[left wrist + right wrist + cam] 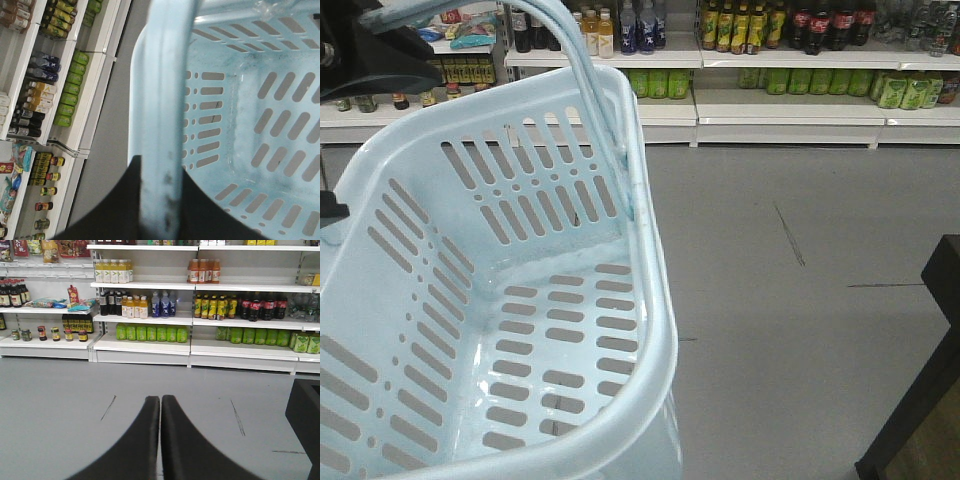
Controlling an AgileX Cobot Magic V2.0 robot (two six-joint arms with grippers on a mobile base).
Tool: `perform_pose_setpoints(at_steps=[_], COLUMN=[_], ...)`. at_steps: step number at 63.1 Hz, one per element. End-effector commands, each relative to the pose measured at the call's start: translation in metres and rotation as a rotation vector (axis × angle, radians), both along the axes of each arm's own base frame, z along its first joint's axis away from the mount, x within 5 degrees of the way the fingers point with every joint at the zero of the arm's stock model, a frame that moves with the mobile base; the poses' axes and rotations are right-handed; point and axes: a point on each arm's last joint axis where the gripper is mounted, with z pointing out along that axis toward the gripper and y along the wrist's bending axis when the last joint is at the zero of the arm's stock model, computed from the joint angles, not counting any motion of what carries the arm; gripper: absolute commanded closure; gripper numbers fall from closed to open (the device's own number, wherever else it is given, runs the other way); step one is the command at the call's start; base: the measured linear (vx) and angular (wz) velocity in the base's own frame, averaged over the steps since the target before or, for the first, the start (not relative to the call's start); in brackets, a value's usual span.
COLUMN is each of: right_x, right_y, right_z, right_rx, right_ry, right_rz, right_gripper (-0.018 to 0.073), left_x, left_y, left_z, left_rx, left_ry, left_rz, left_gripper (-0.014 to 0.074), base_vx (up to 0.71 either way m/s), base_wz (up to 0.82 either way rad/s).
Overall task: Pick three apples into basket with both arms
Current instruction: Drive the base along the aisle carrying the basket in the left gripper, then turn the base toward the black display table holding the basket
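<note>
Nearest to me, my left pincer (159, 167) is clamping the pale blue handle (162, 90). One black finger is pressing on each side of it, with nothing else in its hold. By that handle I am carrying the basket (655, 300), which is filling the near left of the scene. Its slotted floor is showing bare, with no fruit lying in it.

My right pincer (160, 399) is sitting with both fingers pressed together along their length and is gripping nothing. It is pointing out over the grey floor (60, 390).

None of the apples is showing in any view, so I am judging the step in hand to be getting the basket and my free arm to the fruit. To do that well, I am thinking of three things:
- gripping the middle of the handle firmly, so the basket is not swinging
- keeping its mouth upward and within reach of my right arm
- spreading the right fingers wide before reaching, not at the last instant

A dark block (930, 380) is standing at the near right. I cannot tell what it is, but I am planning to keep the basket wall off it.

Far off, the shelves (142, 319) are carrying bottles, jars and snack bags — green bottles (150, 333) among them — so I am not expecting apples there.
</note>
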Motion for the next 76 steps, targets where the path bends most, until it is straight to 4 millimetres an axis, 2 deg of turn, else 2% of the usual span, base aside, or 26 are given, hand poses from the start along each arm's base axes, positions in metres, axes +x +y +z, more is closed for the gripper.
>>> perform_pose_setpoints(at_steps=[1, 38, 76], right_x=[-0.0002, -0.0002, -0.0002], right_y=[-0.0001, -0.0001, -0.0001], right_z=[0.0027, 0.0027, 0.0027], right_rx=[-0.011, -0.011, -0.011], right_ry=[-0.075, -0.075, -0.075], right_rz=[0.000, 0.000, 0.000], right_gripper=[0.0568, 0.0568, 0.0568], left_x=[-0.0071, -0.0071, -0.0084], left_y=[0.0065, 0.0065, 0.0078], left_z=[0.0160, 0.0160, 0.0169], left_rx=[-0.073, -0.073, -0.077], left_ry=[-0.073, -0.073, -0.076], left_rz=[-0.001, -0.001, -0.001], left_gripper=[0.0603, 0.0603, 0.0603], base_vx=[0.00, 0.02, 0.10], base_wz=[0.00, -0.10, -0.53])
